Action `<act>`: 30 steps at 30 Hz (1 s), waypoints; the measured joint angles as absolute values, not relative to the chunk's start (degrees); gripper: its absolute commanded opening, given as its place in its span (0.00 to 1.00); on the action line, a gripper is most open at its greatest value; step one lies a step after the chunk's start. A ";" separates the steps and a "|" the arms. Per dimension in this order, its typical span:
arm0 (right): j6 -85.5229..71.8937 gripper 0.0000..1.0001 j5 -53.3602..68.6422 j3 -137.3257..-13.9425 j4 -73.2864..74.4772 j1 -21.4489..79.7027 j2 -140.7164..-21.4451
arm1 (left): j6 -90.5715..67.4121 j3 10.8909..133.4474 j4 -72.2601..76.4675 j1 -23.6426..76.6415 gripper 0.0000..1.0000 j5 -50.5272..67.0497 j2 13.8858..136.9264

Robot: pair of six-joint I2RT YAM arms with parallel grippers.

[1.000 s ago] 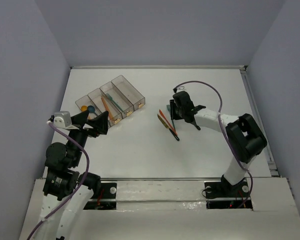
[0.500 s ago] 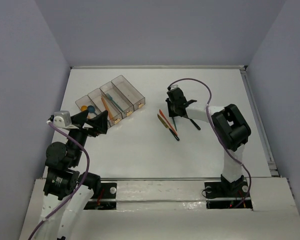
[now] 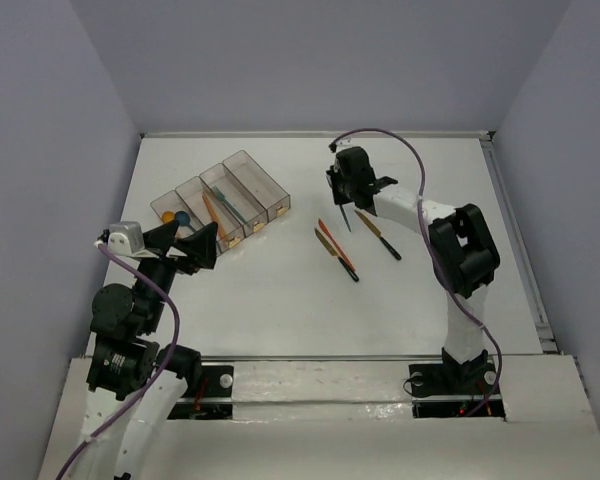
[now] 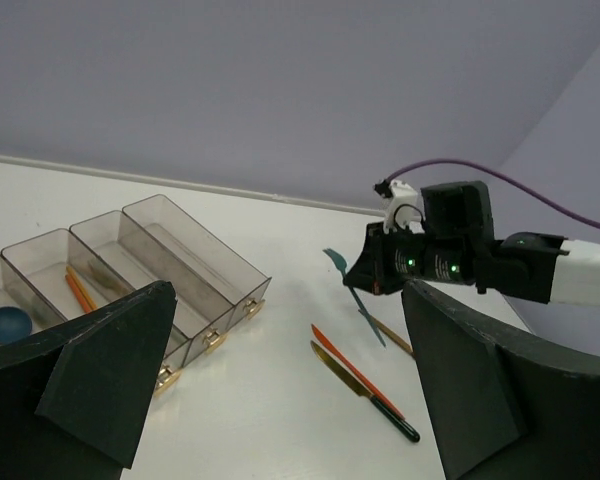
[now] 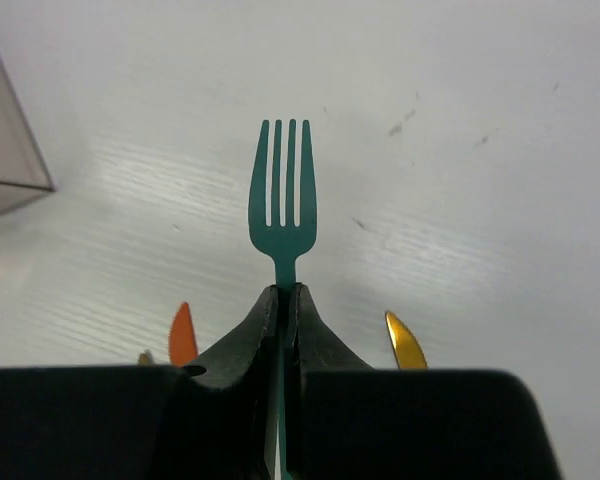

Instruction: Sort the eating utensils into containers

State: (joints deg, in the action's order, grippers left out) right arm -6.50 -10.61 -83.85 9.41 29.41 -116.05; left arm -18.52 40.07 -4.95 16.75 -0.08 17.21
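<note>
Teal fork (image 5: 283,200) now lifted off the table (image 3: 280,300)
right gripper (image 5: 283,300) pinches its handle; knives (image 3: 337,250) left below it; the containers (image 3: 220,200) likely come next

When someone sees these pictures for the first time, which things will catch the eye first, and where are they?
First comes the teal fork, pinched by its handle in the right gripper and apparently lifted off the table, right of centre. Next is the row of four containers at the left, some with utensils inside. A few loose utensils lie on the table near the raised fork.
</note>
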 measured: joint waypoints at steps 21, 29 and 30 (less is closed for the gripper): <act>-13.47 0.00 17.06 -118.83 -2.72 39.88 -132.16 | -18.52 40.07 -4.95 16.75 0.99 0.78 18.90; -15.59 0.00 17.80 -130.67 -1.63 41.54 -144.05 | -18.52 40.07 -4.93 16.75 0.99 1.30 18.92; -15.68 0.00 17.80 -131.92 -1.61 41.58 -145.08 | -18.52 40.07 -4.95 16.75 0.99 1.30 18.92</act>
